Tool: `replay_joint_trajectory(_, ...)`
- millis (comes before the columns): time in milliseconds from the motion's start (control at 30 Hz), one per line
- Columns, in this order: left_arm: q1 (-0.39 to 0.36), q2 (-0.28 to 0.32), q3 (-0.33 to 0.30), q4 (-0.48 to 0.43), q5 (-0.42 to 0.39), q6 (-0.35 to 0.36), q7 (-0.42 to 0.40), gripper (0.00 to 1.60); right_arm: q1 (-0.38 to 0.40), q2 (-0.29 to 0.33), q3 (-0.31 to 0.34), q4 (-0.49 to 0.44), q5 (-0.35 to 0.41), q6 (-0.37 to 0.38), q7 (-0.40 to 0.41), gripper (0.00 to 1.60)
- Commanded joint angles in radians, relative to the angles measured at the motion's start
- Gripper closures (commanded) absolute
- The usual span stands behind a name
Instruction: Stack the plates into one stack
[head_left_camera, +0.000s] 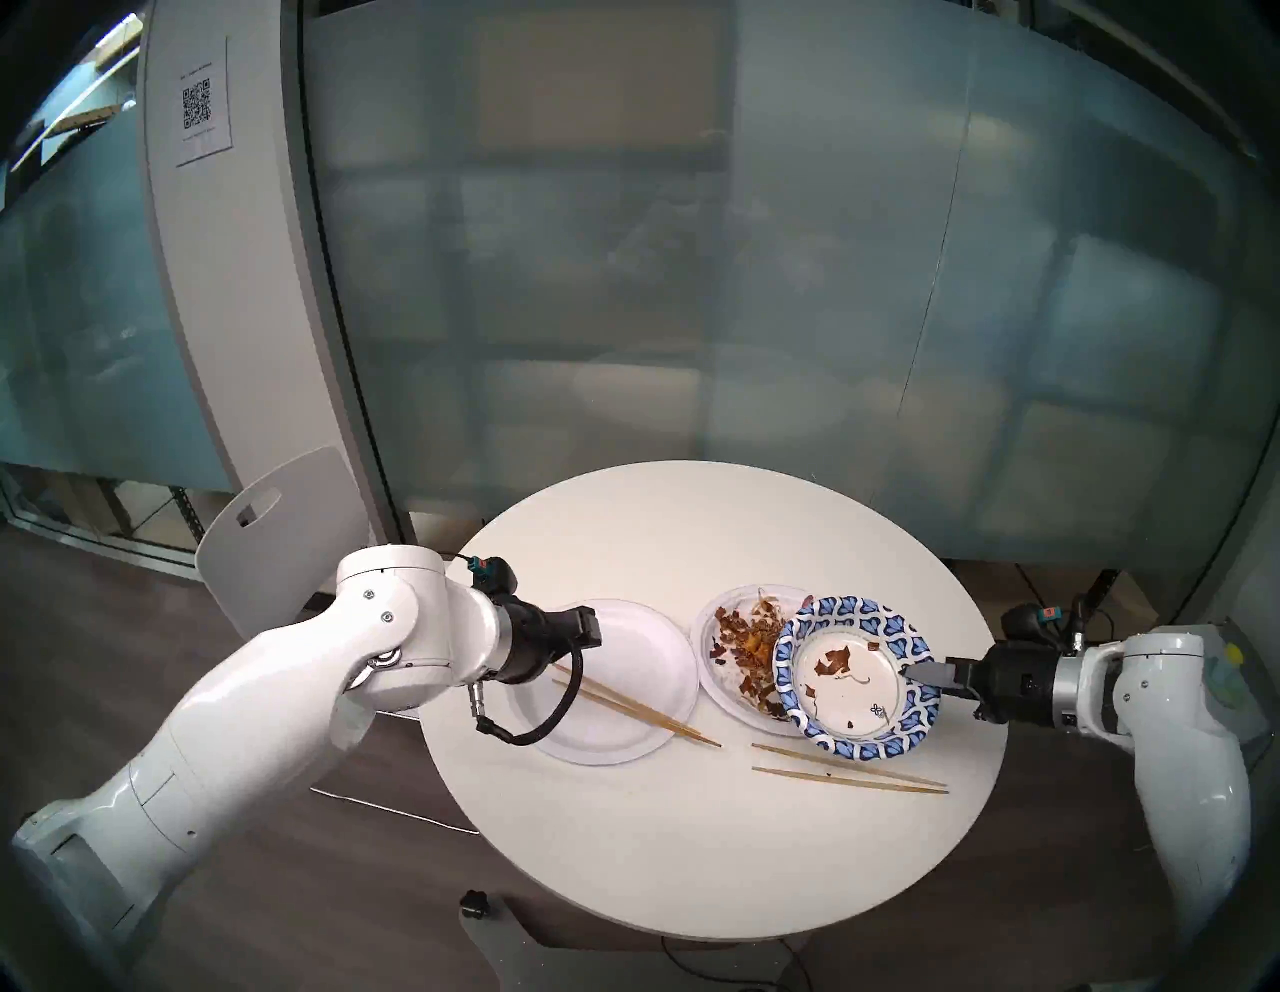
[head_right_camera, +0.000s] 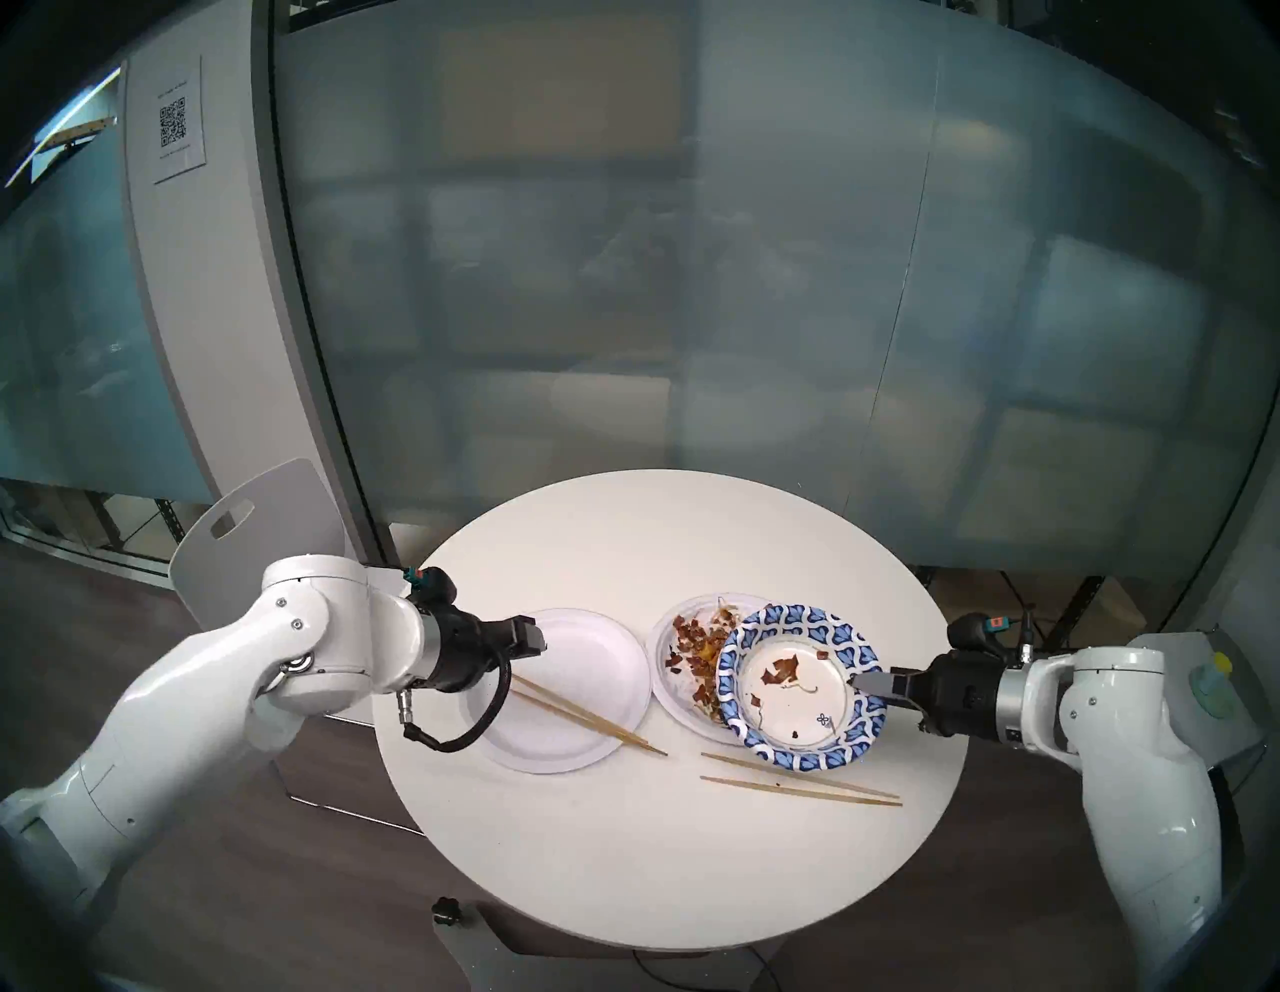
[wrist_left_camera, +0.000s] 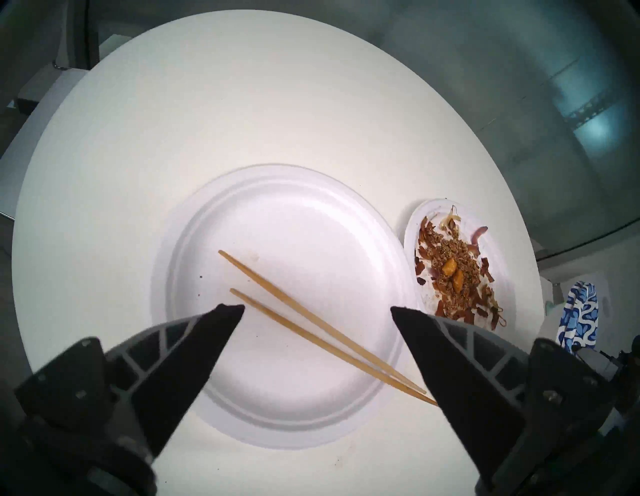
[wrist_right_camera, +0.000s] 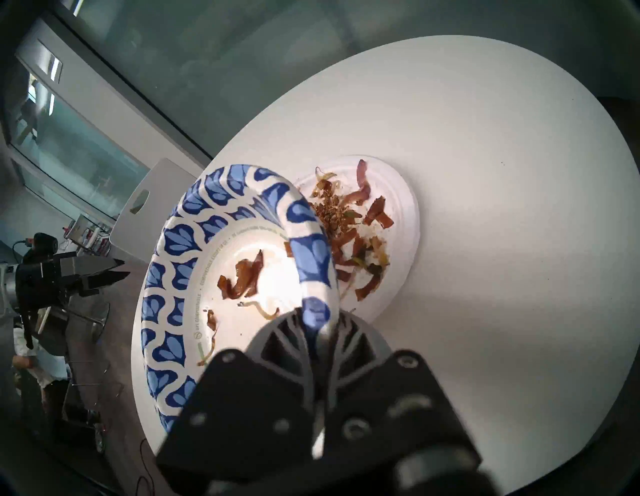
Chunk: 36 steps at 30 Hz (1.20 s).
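Three paper plates (head_left_camera: 618, 682) I count, four chopsticks (head_left_camera: 634, 708), round white table (head_left_camera: 692, 866), frosted glass wall (head_left_camera: 762, 277); right jaws pinch the blue-patterned plate (head_left_camera: 857, 675) (left jaws spread, empty).

Two head views look down from above onto the round table (head_left_camera: 692, 866), nearly identical. Each wrist view looks low and close across the tabletop from its own side; all four share the food-scrap plate (wrist_left_camera: 498, 242).

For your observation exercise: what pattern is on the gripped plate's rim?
Blue leaf shapes on white rim; clearest in right wrist view.
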Motion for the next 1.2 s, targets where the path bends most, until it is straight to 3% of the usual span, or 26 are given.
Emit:
replay_joint_trajectory(0,0.020,0.013,-0.018,-0.029,-0.007,-0.017,-0.011,0.00,0.120,0.080,-0.078,0.055,0.047,-0.011,-0.025,1.60)
replay_joint_trajectory(333,0.032,0.023,-0.005,-0.076,0.042,-0.035,-0.014,0.00,0.212,0.085,-0.147,0.116,0.078,-0.034,-0.053,1.60)
replay_joint_trajectory(533,0.031,0.026,0.001,-0.089,0.102,-0.053,-0.013,0.00,0.258,0.066,-0.201,0.144,0.093,-0.057,-0.077,1.60)
replay_joint_trajectory(1167,0.042,0.036,0.002,-0.083,0.181,-0.104,-0.031,0.00,0.437,-0.009,-0.355,0.270,0.093,-0.067,-0.166,1.60)
